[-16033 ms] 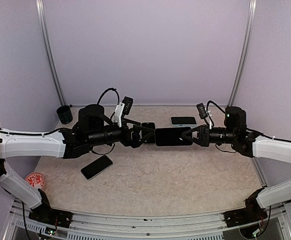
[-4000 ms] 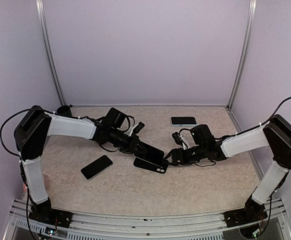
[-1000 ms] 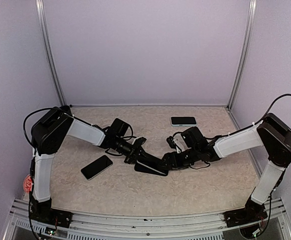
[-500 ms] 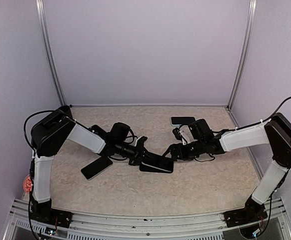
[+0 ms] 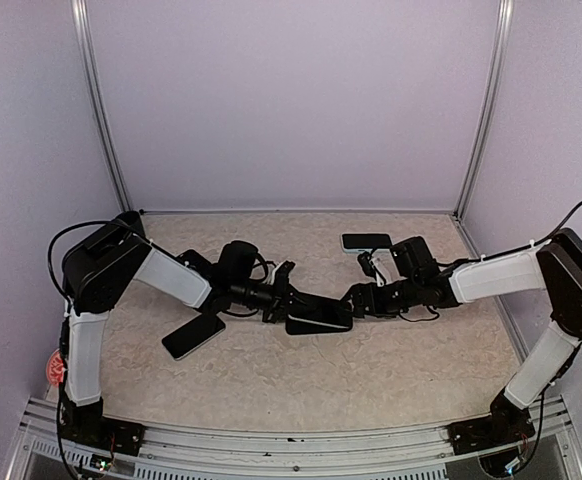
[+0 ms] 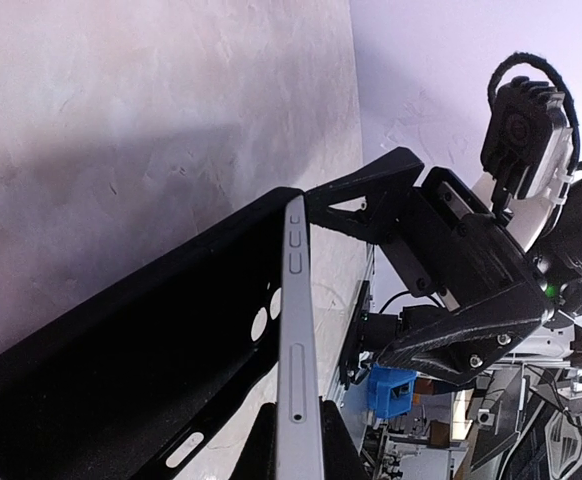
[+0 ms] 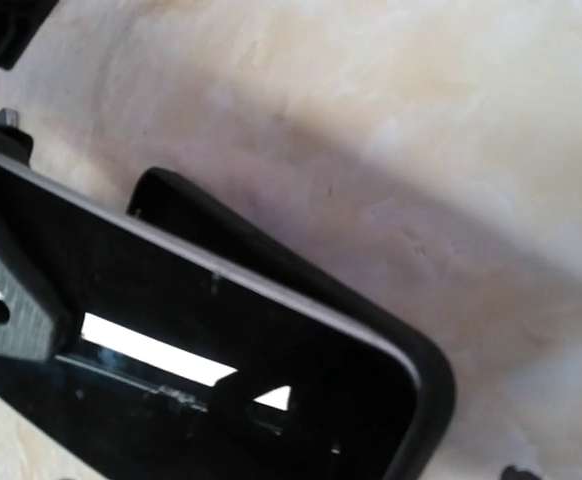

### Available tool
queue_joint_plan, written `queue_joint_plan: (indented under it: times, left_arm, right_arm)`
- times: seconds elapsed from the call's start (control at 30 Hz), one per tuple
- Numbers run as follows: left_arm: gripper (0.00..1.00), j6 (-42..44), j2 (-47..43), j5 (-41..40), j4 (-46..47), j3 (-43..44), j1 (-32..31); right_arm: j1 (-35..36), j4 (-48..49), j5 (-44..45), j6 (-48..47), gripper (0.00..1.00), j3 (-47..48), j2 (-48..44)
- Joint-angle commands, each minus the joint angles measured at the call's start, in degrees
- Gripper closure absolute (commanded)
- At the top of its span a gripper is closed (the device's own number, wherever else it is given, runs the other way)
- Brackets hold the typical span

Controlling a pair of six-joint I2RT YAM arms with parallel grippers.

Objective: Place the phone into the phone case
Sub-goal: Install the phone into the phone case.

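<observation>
At mid-frame over the bench [image 5: 301, 385], the left gripper [image 5: 287, 308] pinches the phone [image 6: 296, 380] by its edge, partly inside the black case [image 6: 151, 360]. The right gripper [image 5: 355, 300] is spread at the case's right end.

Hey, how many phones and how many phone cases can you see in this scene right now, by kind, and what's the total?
Phones: 3, the held phone, the dark phone, the light-edged phone
Phone cases: 1, the black case
Total: 4

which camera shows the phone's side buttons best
Left wrist: the phone stands edge-on, side buttons clear beside the black case. Right wrist shows only its glossy screen; top external shows just a small dark slab between the arms.
</observation>
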Motion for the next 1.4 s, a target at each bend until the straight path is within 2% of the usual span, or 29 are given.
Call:
queue_joint_plan:
  times: [0.0,0.37,0.6,1.37]
  left_arm:
    - [1.0,-1.0,-2.0,1.1,7.9,-0.9,0.6]
    - [1.0,-6.3,-1.6,2.5,18.6,-3.5,0.6]
    - [1.0,-6.6,-1.0,3.2,19.6,-3.6,0.0]
    - [1.0,-6.0,-0.7,3.6,19.2,-3.4,-0.7]
  right_arm:
    - [-0.8,2.7,-2.5,0.5,0.1,-1.1,0.4]
    - [-0.8,9.5,-7.9,3.9,0.12,-1.3,4.8]
    - [-0.8,15.1,-11.5,6.1,0.15,-0.6,7.9]
    - [-0.8,26.7,-21.7,11.9,0.41,0.2,11.3]
